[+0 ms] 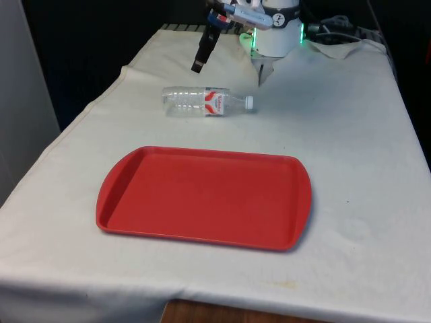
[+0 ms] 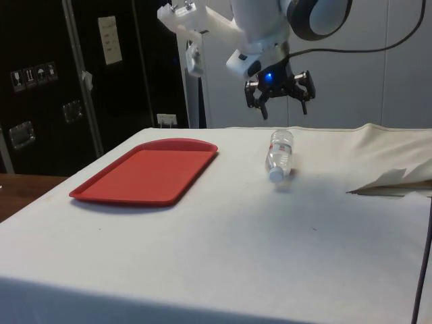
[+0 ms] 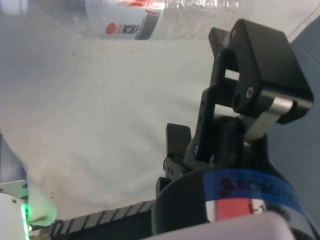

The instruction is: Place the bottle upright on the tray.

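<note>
Your bottle lies on its side on the white-clothed tabletop, in the upper middle of the front view. It is clear plastic with a red-and-white label near the neck end and a white cap. The cap points toward the front view's right. In the side view the bottle sits at centre frame, cap end nearest that camera.

The red tray rests flat in the middle of the front view, just below the bottle in the picture and apart from it, with a strip of cloth showing between them. Nothing lies on the tray. In the side view the tray is at left of centre, with the bottle to its right.

You will find the gripper in the upper middle of the side view, hanging in the air above the bottle and not touching it. Its jaws are spread wide there, with nothing between them. In the front view the gripper shows at the top, above and slightly left of the bottle.

The wrist view catches the bottle's label at the upper edge of the frame, lying on the cloth, well clear of the black finger.

A crumpled fold of cloth lies at the right of the side view.
</note>
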`<state>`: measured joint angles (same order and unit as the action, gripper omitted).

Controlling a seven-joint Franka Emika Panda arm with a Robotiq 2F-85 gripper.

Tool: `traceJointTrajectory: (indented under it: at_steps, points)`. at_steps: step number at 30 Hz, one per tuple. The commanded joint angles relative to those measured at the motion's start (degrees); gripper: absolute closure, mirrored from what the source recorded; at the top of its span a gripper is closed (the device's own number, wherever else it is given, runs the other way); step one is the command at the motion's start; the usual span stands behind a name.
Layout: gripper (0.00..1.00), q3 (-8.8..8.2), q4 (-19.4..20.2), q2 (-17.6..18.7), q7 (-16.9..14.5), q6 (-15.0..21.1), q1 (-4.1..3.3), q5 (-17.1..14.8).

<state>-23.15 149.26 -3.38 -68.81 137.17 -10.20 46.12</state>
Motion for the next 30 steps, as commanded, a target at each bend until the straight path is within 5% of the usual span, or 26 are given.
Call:
traceJointTrajectory:
  at_steps: [1,2,30]
  points:
    - [0.00,0.23,-0.46,0.17,1.55,-0.69,0.00,1.66]
    - [0.00,0.06,0.00,0.00,0.34,-0.17,0.00,0.29]
    - [0.00,1.89,-1.49,0.57,9.17,-8.82,-0.46,9.00]
